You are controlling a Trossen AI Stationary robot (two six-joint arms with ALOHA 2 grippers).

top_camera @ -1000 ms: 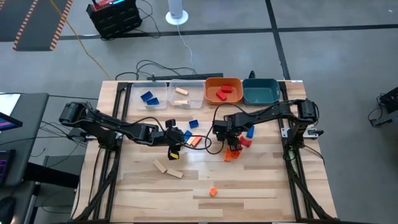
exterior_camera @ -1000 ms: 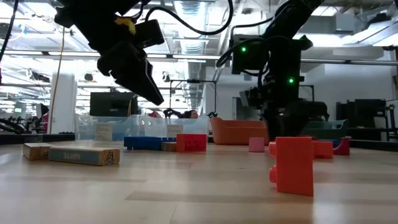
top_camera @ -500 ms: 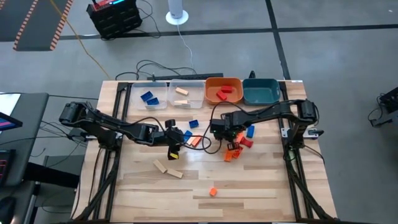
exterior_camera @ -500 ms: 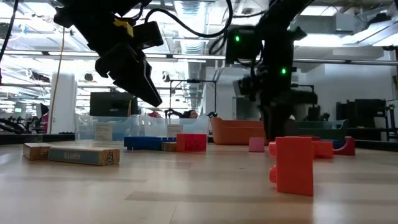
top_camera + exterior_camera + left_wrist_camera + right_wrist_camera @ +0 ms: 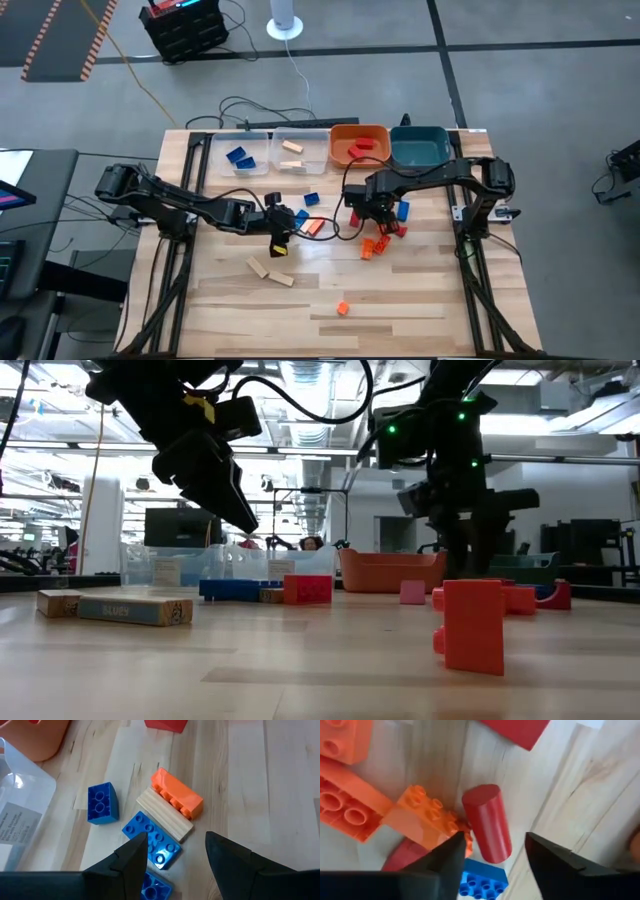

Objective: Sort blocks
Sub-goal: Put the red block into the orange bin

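My left gripper (image 5: 287,224) (image 5: 175,857) is open and hovers above a small group on the table's middle: a flat blue block (image 5: 152,841), a tan block (image 5: 165,821), an orange block (image 5: 178,798) and a blue cube (image 5: 102,803). My right gripper (image 5: 377,214) (image 5: 492,856) is open above a red and orange cluster (image 5: 380,238). A red cylinder (image 5: 487,822) lies on its side between its fingers, with orange blocks (image 5: 427,817) and a blue block (image 5: 482,881) beside it. Two tan blocks (image 5: 270,272) and one orange block (image 5: 343,309) lie nearer the near edge.
Along the far edge stand two clear bins (image 5: 240,152) (image 5: 300,150), holding blue and tan blocks, an orange bin (image 5: 360,145) with red blocks, and a teal bin (image 5: 420,147). Bare wood spreads along the near edge. Cables trail between the arms.
My right gripper has shifted a little toward the table's right and far edges, staying above the red and orange cluster.
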